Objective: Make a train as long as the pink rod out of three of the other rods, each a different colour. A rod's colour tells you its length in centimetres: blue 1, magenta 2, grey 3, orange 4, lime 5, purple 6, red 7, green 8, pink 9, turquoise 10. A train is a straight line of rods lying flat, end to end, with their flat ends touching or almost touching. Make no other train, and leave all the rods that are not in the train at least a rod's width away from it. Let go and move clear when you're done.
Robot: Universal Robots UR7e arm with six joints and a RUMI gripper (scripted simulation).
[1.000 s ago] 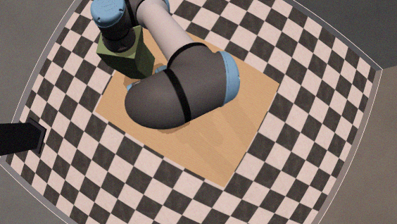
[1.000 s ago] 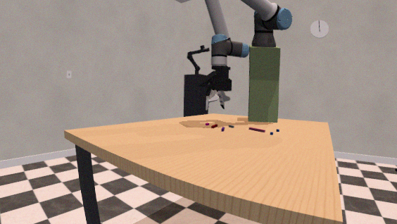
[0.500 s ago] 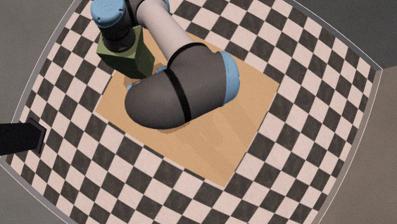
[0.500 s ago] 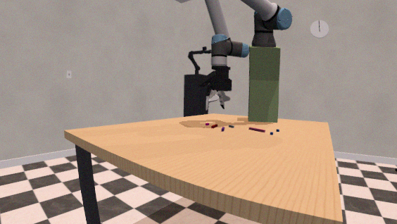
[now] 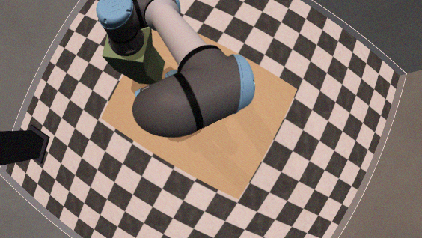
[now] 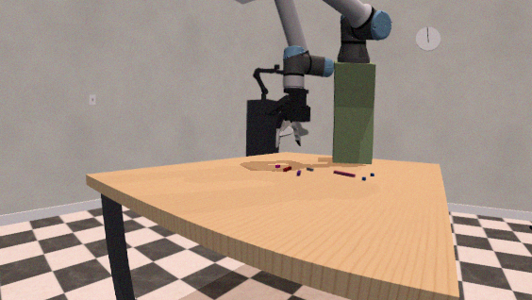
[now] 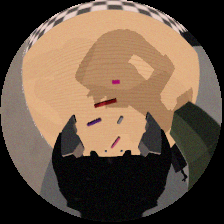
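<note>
The pincer (image 6: 289, 141) (image 7: 110, 114) hangs above the surface (image 6: 264, 208) (image 7: 55, 65), its jaws spread wide with nothing between them. In the wrist view, the pink rod (image 6: 344, 174) (image 7: 115, 142) lies flat on the surface, slanting, low between the fingertips and near the dark body of the pincer. Two tiny blue rods, one (image 6: 363, 178) and another (image 6: 372, 175), lie near it and apart from each other in the exterior view. Farther out in the wrist view come the grey rod (image 6: 309, 169) (image 7: 120, 119) and, well to its left in the picture, the purple rod (image 6: 298, 173) (image 7: 94, 122), both tilted and apart. Beyond them lies the red rod (image 6: 287, 169) (image 7: 105, 103), and past that the magenta rod (image 6: 277, 166) (image 7: 116, 82), within the shadow. None of these rods touch, so no train is formed. The green pedestal (image 5: 154, 67) (image 6: 354, 113) (image 7: 197, 135) carrying the arm (image 5: 187, 97) (image 6: 293, 61) stands at the side.

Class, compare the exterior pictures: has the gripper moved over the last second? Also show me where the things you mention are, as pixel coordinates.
No visible move: the gripper (image 6: 288, 143) (image 7: 110, 114) hangs at the same spot left of the green pedestal (image 6: 354, 113) (image 7: 192, 135).
</note>
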